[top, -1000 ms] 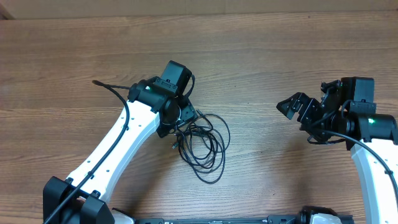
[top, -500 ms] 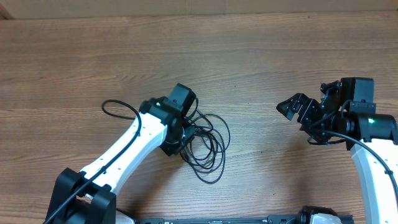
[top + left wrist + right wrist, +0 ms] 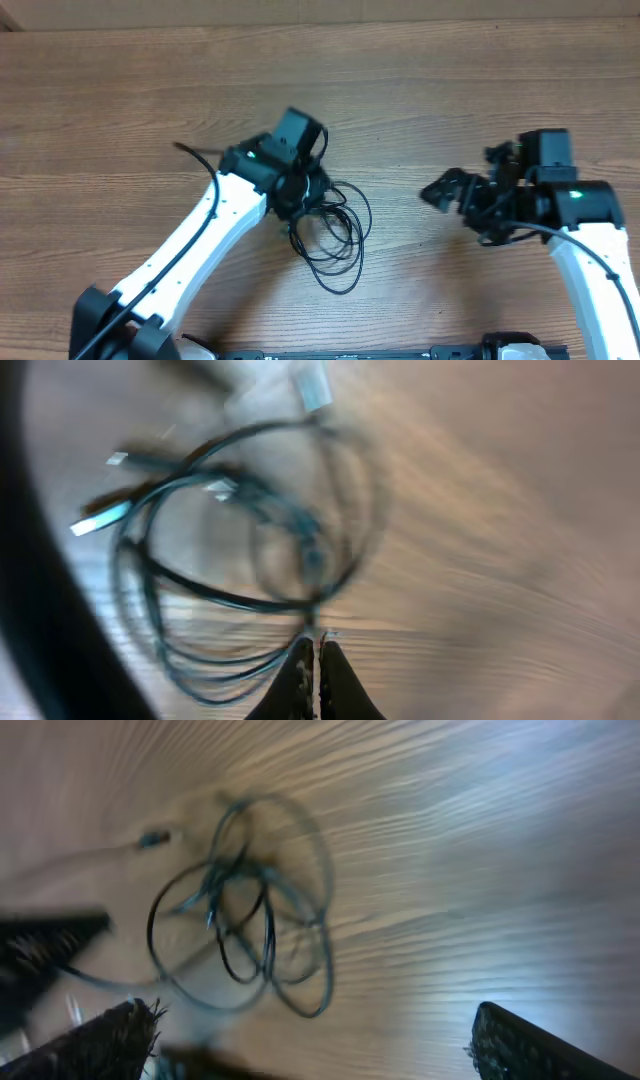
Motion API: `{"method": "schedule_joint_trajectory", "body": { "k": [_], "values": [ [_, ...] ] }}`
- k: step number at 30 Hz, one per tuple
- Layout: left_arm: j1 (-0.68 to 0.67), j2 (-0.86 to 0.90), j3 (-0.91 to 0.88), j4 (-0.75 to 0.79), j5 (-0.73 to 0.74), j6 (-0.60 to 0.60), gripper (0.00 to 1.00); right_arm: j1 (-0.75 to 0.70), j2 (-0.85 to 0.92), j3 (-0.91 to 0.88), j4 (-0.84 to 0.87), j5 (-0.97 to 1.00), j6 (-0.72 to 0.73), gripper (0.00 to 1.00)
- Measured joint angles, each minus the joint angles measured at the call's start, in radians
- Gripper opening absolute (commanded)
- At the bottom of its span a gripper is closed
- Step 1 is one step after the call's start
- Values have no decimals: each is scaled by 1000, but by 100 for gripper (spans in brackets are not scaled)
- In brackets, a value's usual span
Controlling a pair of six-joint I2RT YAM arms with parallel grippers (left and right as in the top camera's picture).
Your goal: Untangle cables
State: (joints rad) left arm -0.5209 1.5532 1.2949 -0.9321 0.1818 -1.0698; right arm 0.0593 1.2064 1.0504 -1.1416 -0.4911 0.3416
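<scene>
The cables (image 3: 345, 250) lie as a tangle of thin black loops on the wooden table, just right of the left wrist. My left gripper (image 3: 303, 200) sits over the tangle's left edge, mostly hidden under its wrist. In the left wrist view the cables (image 3: 250, 530) are blurred loops with pale plug tips, and a strand runs down into my left gripper (image 3: 316, 650), which is shut on it. My right gripper (image 3: 455, 205) hangs open to the right of the tangle, apart from it. In the right wrist view the cables (image 3: 250, 910) lie ahead of my right gripper (image 3: 310, 1050), with nothing between its fingers.
The left arm's own thicker black cable (image 3: 195, 150) sticks out to the left of its wrist. The table's far edge (image 3: 320, 22) runs along the top. Both arm bases stand at the near edge.
The left gripper has closed on a strand at the tangle's left edge and its wrist has shifted slightly. The right arm has moved left toward the tangle, still open.
</scene>
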Motion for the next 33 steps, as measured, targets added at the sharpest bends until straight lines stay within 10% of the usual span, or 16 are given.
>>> {"method": "schedule_joint_trajectory", "body": {
  "k": [19,26,33],
  "values": [
    [0,-28,333,-72,-44,61,4,661,7,-74,617,463,126,100],
    [0,-28,458,-176,-16,110,4,653,185,-152,810,729,232,100],
    [140,-28,645,-354,17,246,4,445,302,-158,658,830,401,100]
  ]
}}
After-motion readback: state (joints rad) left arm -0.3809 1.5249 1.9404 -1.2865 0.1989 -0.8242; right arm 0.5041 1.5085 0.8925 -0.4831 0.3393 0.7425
